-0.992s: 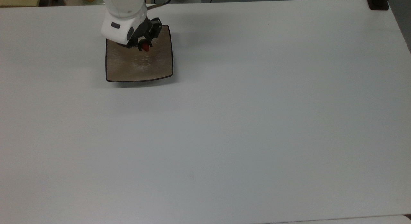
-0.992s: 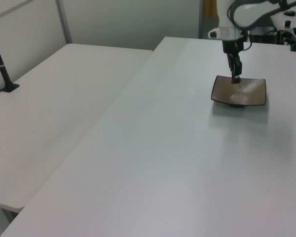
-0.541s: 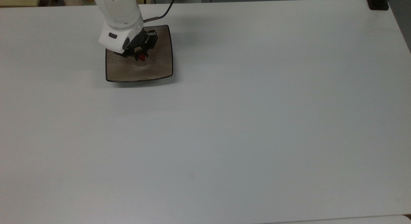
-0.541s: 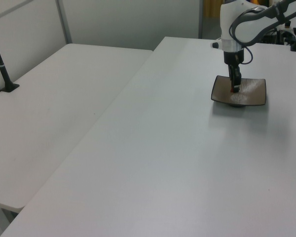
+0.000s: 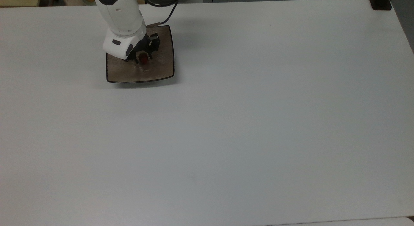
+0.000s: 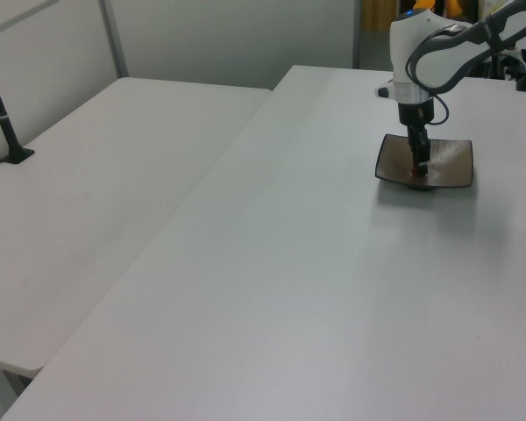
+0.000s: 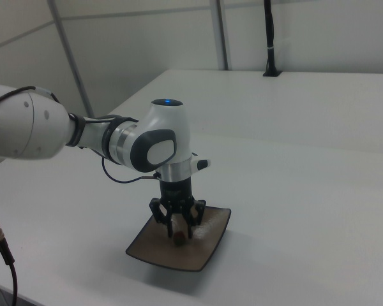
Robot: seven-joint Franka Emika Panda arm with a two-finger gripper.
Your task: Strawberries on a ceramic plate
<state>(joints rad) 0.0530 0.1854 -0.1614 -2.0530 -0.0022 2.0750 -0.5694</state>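
The square tan-brown ceramic plate (image 5: 161,70) (image 6: 451,167) (image 7: 212,245) sits at the far left of the white table in the top view. The small red strawberry (image 5: 143,58) (image 7: 179,239) rests on the plate's middle. My gripper (image 5: 143,57) (image 6: 418,168) (image 7: 179,232) points straight down right over it. Its fingers stand a little apart on either side of the berry, open, tips close to the plate's surface. In the left view the fingers partly hide the berry.
The white arm (image 5: 121,22) reaches in from the top view's upper left, with a dark cable (image 5: 165,15) trailing behind. A black mount (image 5: 381,2) sits at the table's far right corner. A second white table (image 6: 96,193) with a black post (image 6: 4,123) adjoins.
The gripper came down and towards the plate's middle with the strawberry. Its fingers have parted, and the berry now lies on the plate.
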